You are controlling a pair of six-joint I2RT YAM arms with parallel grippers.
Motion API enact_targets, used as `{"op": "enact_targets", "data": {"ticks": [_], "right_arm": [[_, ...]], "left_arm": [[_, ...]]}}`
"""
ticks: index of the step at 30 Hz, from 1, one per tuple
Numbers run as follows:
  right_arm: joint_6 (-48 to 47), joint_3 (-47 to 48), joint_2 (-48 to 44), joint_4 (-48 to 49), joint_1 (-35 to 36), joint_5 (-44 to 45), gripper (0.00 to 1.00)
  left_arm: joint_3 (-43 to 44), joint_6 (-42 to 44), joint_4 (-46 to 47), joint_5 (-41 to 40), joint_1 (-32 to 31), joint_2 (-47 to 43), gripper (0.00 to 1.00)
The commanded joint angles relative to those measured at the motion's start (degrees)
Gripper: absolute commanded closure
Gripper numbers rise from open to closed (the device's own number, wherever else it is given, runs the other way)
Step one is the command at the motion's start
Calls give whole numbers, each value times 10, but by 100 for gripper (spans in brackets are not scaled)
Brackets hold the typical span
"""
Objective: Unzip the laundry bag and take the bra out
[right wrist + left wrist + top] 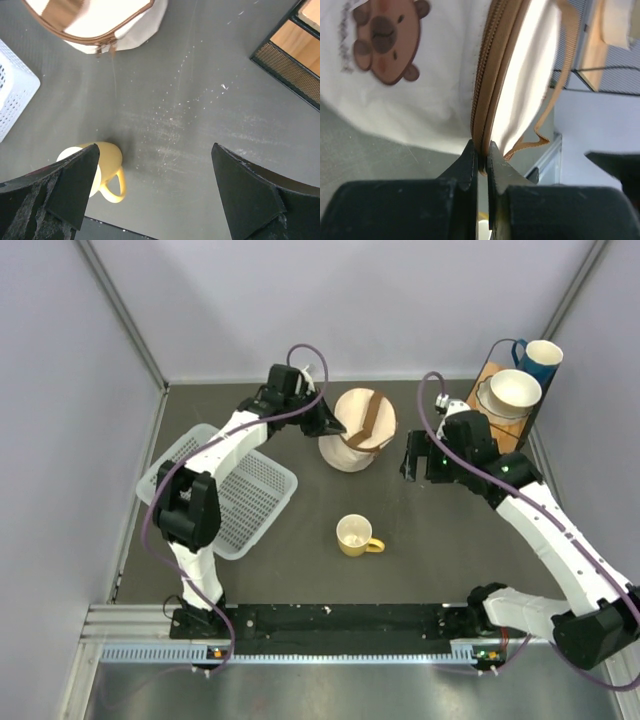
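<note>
The cream laundry bag (357,430) with brown strap and trim stands at the back middle of the table, its lid zipped shut. My left gripper (330,425) is at its left side and is shut on the brown zip trim (482,100); the jaws pinch the seam at the gripper's tips (482,156). The bag's wall has a brown bear print (385,37). My right gripper (410,465) is open and empty to the right of the bag, above bare table (155,147). The bag (115,20) and its zip pull (111,48) show in the right wrist view. The bra is hidden.
A white plastic lattice basket (235,495) lies left of the bag, its corner in the right wrist view (12,95). A yellow mug (355,535) stands in front of the bag (100,165). A rack (500,425) with bowls and a blue mug is at the back right.
</note>
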Motion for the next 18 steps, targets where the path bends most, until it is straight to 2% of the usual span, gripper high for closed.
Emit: {"op": "enact_targets", "data": {"ticks": [1,9,18], "right_arm": [[2,49,27,10,-31,-66,4],[89,31,59,116,-31,-154,1],[181,11,68,203,-31,-136,1]], "left_arm": [[65,111,-28,197,39,-1,100],[65,137,-34,277,50,-43,100],[22,66,55,365,63,-84,100]]}}
